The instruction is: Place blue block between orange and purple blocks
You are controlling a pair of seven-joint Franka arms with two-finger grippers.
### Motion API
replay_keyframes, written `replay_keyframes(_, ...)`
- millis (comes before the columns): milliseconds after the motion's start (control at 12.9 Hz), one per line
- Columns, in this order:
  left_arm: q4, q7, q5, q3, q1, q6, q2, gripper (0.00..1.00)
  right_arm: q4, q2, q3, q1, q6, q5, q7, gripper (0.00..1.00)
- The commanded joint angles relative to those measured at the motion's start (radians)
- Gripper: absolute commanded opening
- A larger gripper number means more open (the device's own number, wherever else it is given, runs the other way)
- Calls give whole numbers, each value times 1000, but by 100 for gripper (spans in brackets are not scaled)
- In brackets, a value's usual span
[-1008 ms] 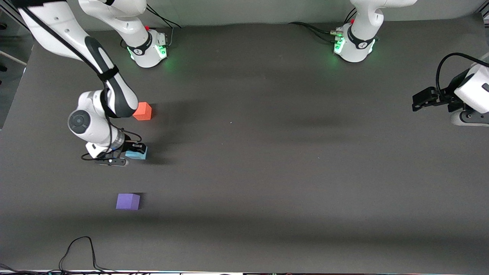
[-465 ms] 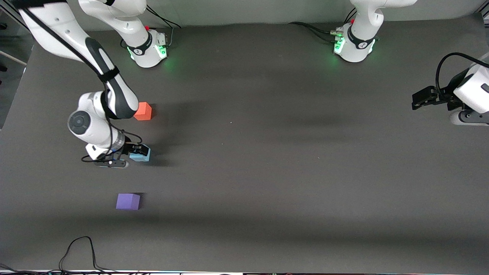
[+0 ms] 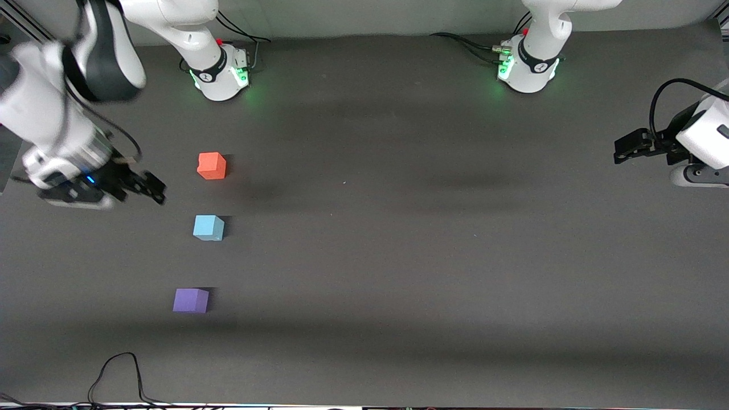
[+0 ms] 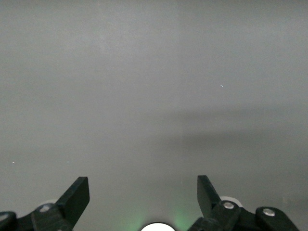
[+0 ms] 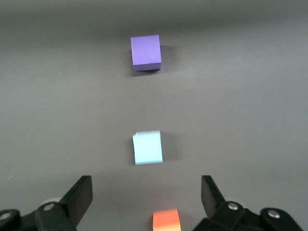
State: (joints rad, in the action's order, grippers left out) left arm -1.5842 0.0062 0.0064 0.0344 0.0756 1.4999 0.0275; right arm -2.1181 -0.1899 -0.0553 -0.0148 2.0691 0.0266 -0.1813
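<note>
The blue block (image 3: 208, 228) sits on the table between the orange block (image 3: 212, 165), which is farther from the front camera, and the purple block (image 3: 191, 300), which is nearer. The three stand roughly in a line. My right gripper (image 3: 149, 188) is open and empty, raised over the table toward the right arm's end, apart from all blocks. In the right wrist view the blue block (image 5: 147, 147), the purple block (image 5: 146, 51) and the orange block (image 5: 166, 220) all show. My left gripper (image 3: 626, 149) is open and empty and waits at the left arm's end of the table.
The two arm bases (image 3: 222, 71) (image 3: 527, 68) stand along the table's edge farthest from the front camera. A black cable (image 3: 117, 370) loops at the edge nearest that camera. The left wrist view shows only bare grey table (image 4: 154, 96).
My right gripper has let go of the blue block, opened, and risen away toward the right arm's end of the table. The blue block stays where it was set. The left arm has not moved.
</note>
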Motion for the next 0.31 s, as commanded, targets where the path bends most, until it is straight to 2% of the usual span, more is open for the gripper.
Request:
replay_keyframes(0, 21, 17, -3, 4, 4, -18, 6, 100, 114, -46, 11, 4, -175, -31, 28, 100)
replay_keyframes(233, 23, 17, -3, 4, 4, -20, 6, 100, 223, -43, 11, 4, -302, -51, 58, 100)
